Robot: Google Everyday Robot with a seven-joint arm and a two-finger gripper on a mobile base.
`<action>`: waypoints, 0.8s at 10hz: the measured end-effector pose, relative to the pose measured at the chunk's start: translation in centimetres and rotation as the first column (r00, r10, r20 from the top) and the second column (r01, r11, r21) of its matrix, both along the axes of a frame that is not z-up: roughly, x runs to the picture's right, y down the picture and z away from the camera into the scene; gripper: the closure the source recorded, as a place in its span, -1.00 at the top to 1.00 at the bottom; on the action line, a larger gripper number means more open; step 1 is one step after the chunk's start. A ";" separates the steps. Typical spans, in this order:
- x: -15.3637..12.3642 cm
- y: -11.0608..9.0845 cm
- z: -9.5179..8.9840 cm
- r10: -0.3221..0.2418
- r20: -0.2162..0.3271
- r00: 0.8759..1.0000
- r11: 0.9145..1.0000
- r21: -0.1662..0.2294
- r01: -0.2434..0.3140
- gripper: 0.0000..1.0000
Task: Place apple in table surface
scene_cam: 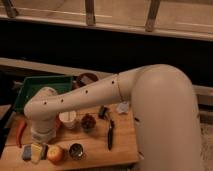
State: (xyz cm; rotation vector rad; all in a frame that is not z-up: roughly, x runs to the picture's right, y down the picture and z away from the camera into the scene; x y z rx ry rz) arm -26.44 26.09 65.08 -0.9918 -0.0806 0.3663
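Note:
The apple [55, 153], small, yellow-orange with a reddish blush, rests on the wooden slatted table surface [95, 145] near its front left corner. My arm reaches in from the right and bends down over the left end of the table. The gripper [36, 149] points down just left of the apple, well above the tabletop, among yellow and grey shapes. I cannot tell whether it touches the apple.
A green tray [42, 86] stands at the back left with a dark bowl [87, 79] beside it. A white cup [67, 119], a small bowl of dark red bits [89, 121], a black knife [110, 134], a small tin [76, 150] and a red chili [20, 134] lie around.

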 end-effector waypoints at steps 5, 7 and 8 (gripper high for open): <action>0.5 3.1 3.6 0.045 -0.024 0.999 0.999 0.008 -0.045 0.55; 0.7 3.3 4.6 0.062 -0.046 0.997 0.998 0.007 -0.062 0.55; 0.7 3.6 5.3 0.063 -0.062 0.996 0.998 0.002 -0.063 0.55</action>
